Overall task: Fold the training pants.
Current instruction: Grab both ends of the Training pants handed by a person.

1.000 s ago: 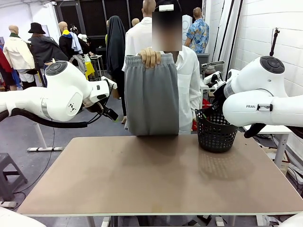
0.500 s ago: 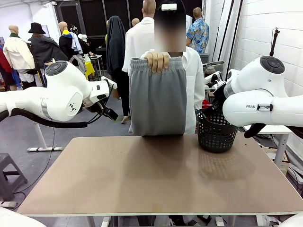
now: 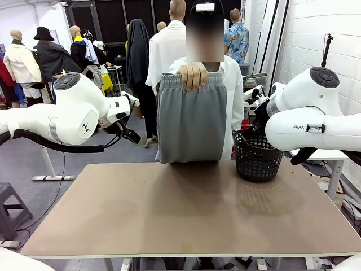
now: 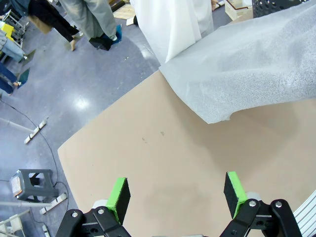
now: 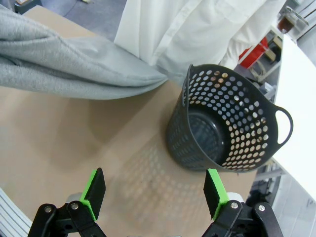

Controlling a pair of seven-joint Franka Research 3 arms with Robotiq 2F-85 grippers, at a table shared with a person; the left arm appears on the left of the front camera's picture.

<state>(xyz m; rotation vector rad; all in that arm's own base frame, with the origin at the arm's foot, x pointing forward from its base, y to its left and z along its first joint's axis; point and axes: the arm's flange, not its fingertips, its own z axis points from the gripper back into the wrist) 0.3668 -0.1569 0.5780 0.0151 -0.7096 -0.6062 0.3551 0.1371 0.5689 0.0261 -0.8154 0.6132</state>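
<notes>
Held up at the far side of the table [image 3: 186, 214] by a person's hand [image 3: 193, 75]: the training pants [image 3: 190, 118], gripped at the gathered waistband, hanging as one narrow grey panel, lower end down at the far table edge and, in the left wrist view, lapping a little onto the board. Possibly doubled leg on leg already; hard to tell. Judged early in the job: not laid flat, no crosswise fold made, no contact from either arm. Left gripper [image 4: 176, 185] spread wide, empty, poised over bare tabletop, apart from the cloth. Right gripper [image 5: 154, 180] likewise wide and empty, over the board near the black mesh basket [image 3: 256, 158]. Left to do: laying down, smoothing, folding. Room: broad bare surface across the middle and near side, free for spreading. Tight only at the far right corner, with the basket just beside the hanging cloth. Near and side edges well apart from the fabric.
</notes>
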